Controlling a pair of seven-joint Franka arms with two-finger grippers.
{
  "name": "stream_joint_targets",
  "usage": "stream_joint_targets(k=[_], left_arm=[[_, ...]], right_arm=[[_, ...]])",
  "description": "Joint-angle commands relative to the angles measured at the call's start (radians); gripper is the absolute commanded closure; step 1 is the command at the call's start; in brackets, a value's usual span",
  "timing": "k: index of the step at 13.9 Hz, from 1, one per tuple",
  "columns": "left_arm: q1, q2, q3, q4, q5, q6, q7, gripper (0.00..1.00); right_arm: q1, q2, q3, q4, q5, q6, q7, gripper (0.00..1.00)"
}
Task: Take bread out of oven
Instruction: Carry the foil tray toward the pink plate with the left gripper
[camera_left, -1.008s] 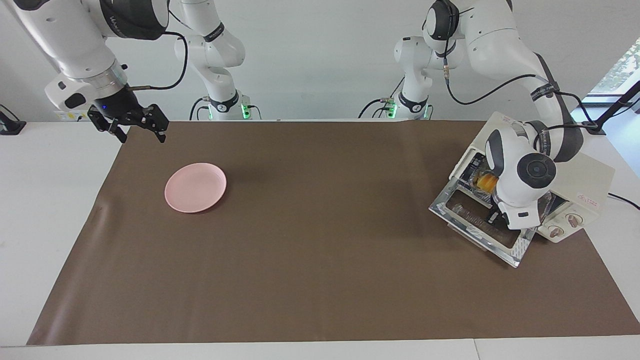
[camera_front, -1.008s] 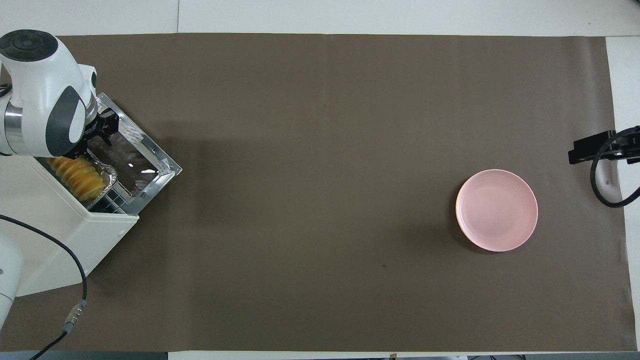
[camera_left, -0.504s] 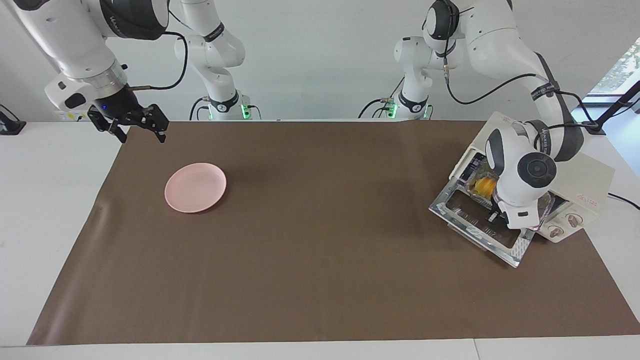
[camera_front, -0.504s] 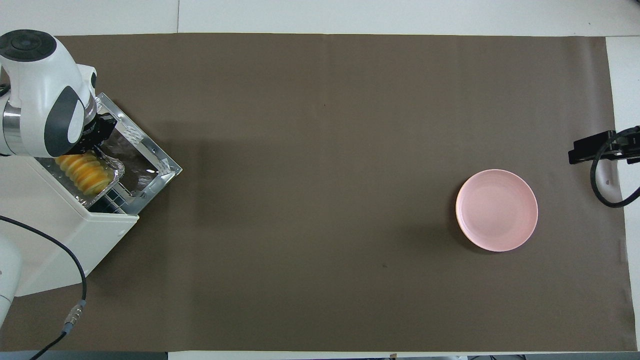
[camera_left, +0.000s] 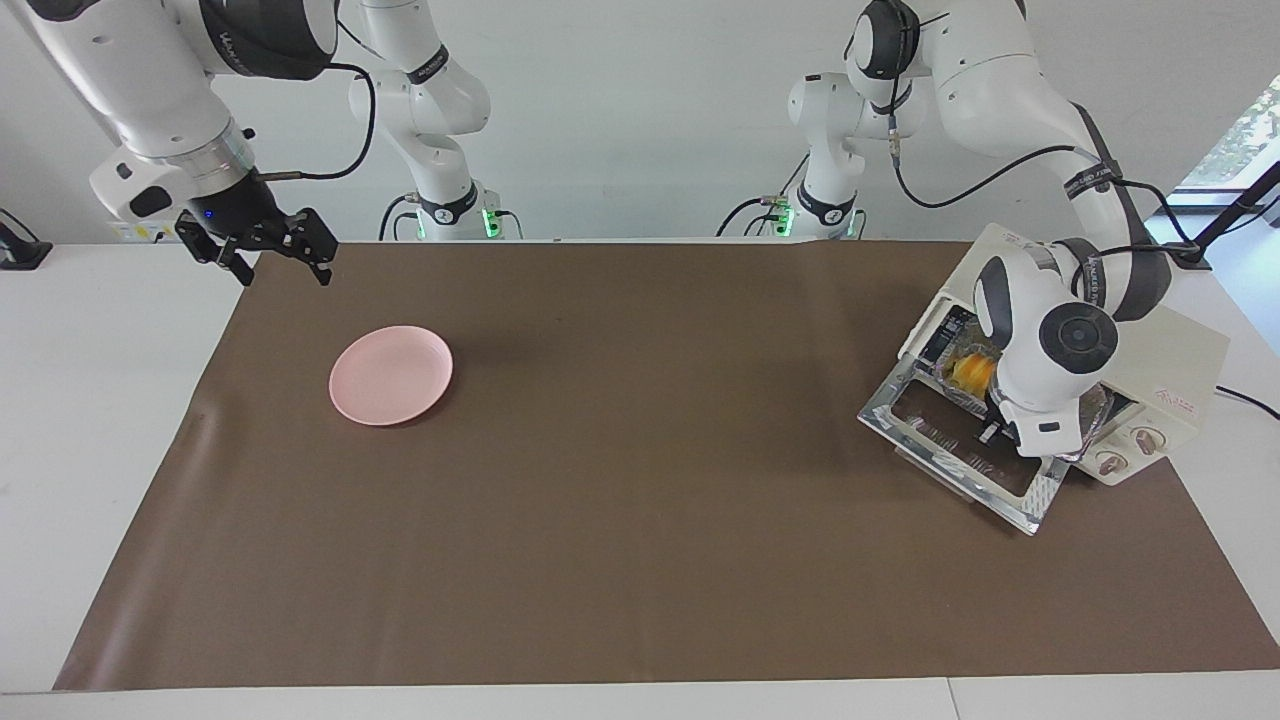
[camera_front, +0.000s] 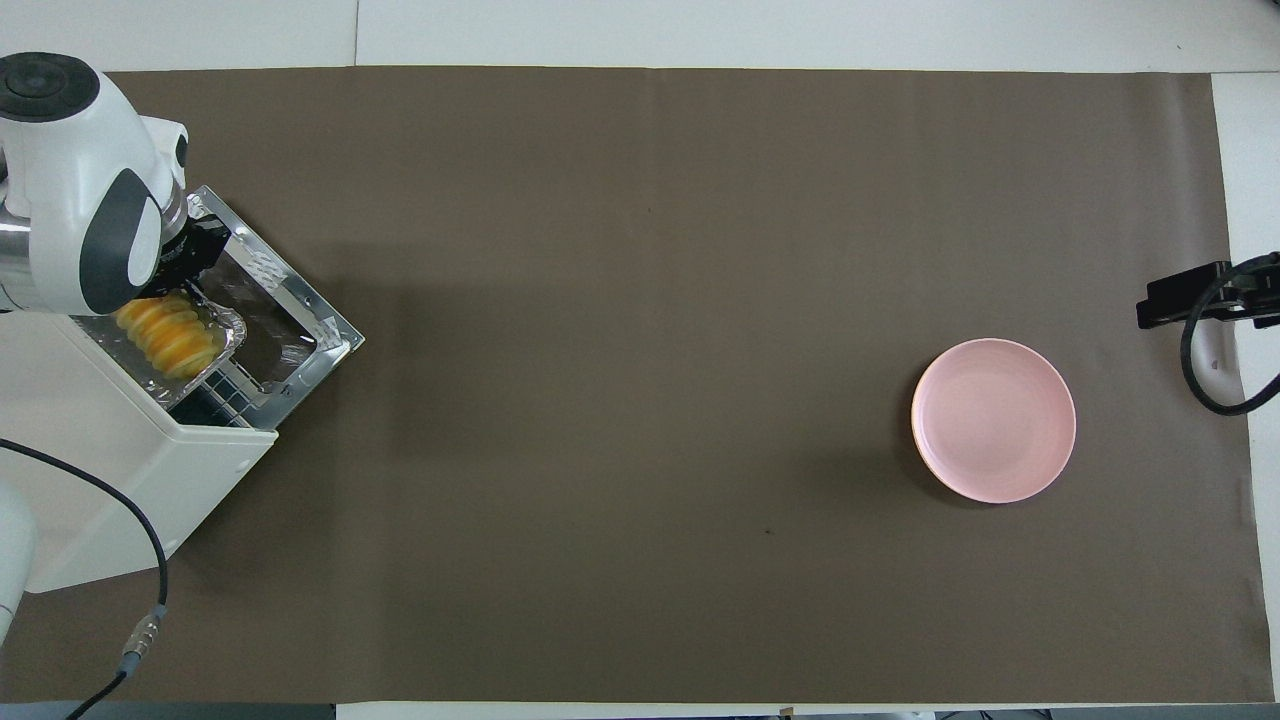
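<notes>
The cream-white oven (camera_front: 130, 470) (camera_left: 1175, 365) stands at the left arm's end of the table, its chrome-framed door (camera_front: 290, 320) (camera_left: 955, 450) folded down flat. The yellow-orange bread (camera_front: 165, 335) (camera_left: 968, 372) lies in a crinkled foil tray (camera_front: 222, 338) at the oven's mouth, on the wire rack. My left gripper (camera_front: 195, 285) (camera_left: 990, 432) is over the open door, shut on the tray's rim; the arm's wrist hides part of the bread. My right gripper (camera_left: 265, 250) waits open in the air above the mat's edge at the right arm's end.
A round pink plate (camera_front: 993, 420) (camera_left: 391, 374) lies on the brown mat (camera_front: 640, 400) toward the right arm's end. A black cable (camera_front: 150, 560) trails from behind the oven.
My left gripper closed on the foil tray's rim and drew the tray with the bread a little way out of the oven. The right arm has not moved.
</notes>
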Motion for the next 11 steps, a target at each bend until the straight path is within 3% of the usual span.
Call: stream_joint_targets(k=[1, 4, 8, 11], left_arm=[[-0.008, -0.017, -0.001, -0.02, -0.025, 0.043, 0.007, 1.0], [-0.017, -0.008, -0.004, 0.01, -0.091, 0.068, 0.007, 1.0], [-0.063, 0.096, -0.004, 0.13, -0.184, 0.054, 0.005, 1.0], [-0.093, 0.252, -0.002, 0.382, -0.267, -0.056, 0.002, 1.0]], right_arm=[[-0.016, -0.019, 0.011, -0.017, -0.016, -0.008, -0.029, 0.0], [-0.018, -0.019, 0.011, -0.019, -0.016, -0.01, -0.029, 0.0], [-0.018, -0.02, 0.011, -0.02, -0.016, -0.01, -0.029, 0.0], [-0.018, -0.02, 0.011, -0.022, -0.016, -0.01, -0.029, 0.0]])
